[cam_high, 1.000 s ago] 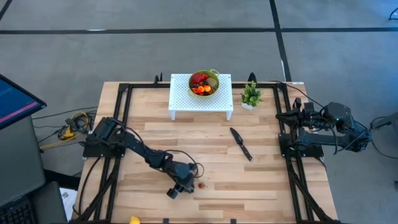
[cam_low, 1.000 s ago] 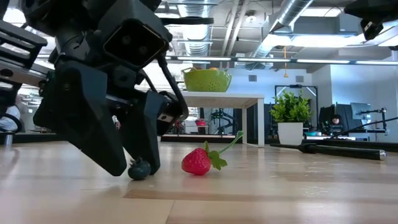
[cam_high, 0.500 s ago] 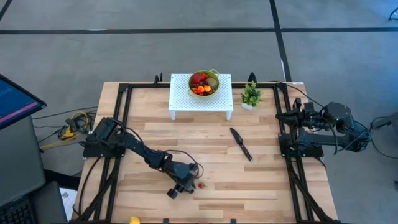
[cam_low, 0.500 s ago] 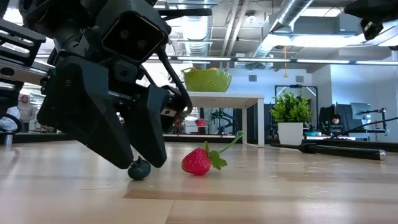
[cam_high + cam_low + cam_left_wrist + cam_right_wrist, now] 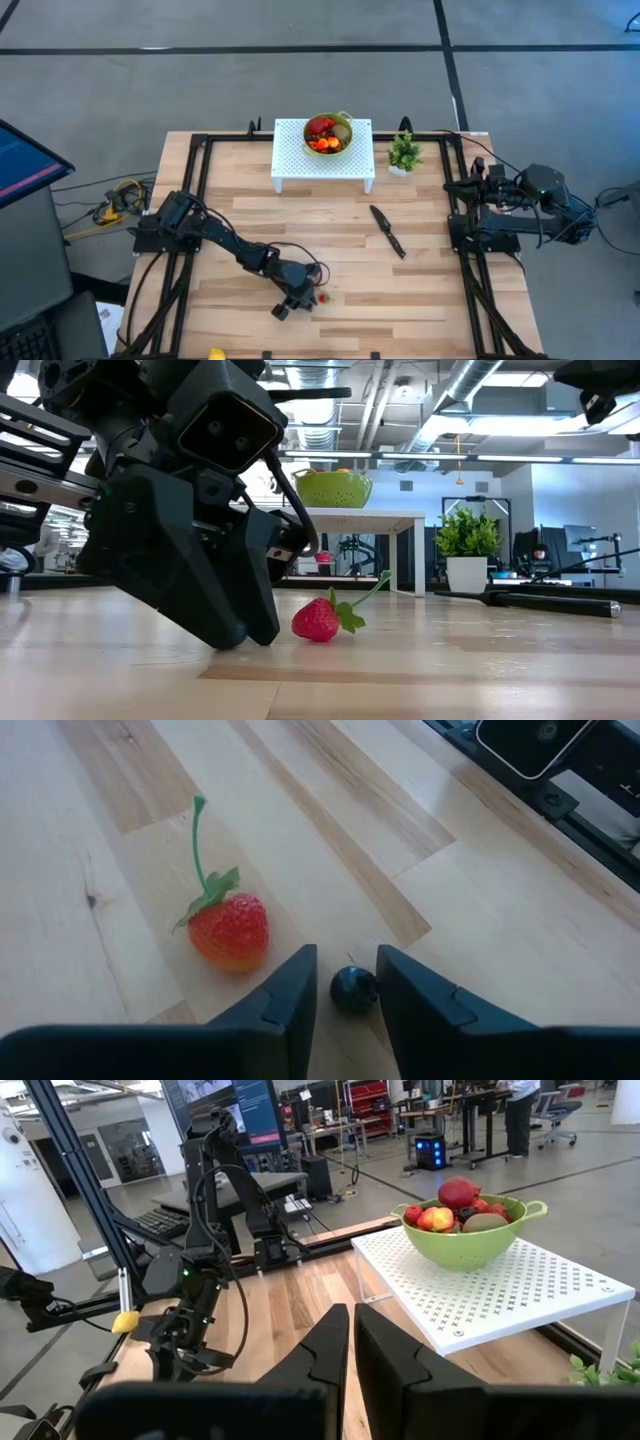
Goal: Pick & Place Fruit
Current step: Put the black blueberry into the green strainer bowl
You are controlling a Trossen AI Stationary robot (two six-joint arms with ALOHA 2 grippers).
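A tiny dark berry (image 5: pixel 353 988) lies on the wooden table near its front edge. My left gripper (image 5: pixel 347 995) slants down over it with one finger on each side and the gap between them narrow. In the low view its fingers (image 5: pixel 250 635) hide the berry. A red strawberry (image 5: pixel 230 930) with a green stalk lies on its side just beside them (image 5: pixel 322 296). More fruit fills a green bowl (image 5: pixel 328 133) on a white perforated stand (image 5: pixel 322 165) at the far edge. My right gripper (image 5: pixel 350 1342) is shut and raised at the table's right edge. My left gripper comes at the dark berry slanting down from the table's left side, a finger (image 5: pixel 400 995) close against one side of it and a sliver of table showing before the other. I cannot tell whether the fingers touch it. The berry rests on the table.
A black knife (image 5: pixel 388 230) lies right of centre. A small potted plant (image 5: pixel 404 153) stands right of the stand. A yellow thing (image 5: pixel 215 353) sits at the table's front edge. Black frame rails run along both sides.
My left gripper's fingers have drawn closer together around the dark berry, which in the low view showed between them and is now hidden behind them. The berry and the strawberry have stayed where they were.
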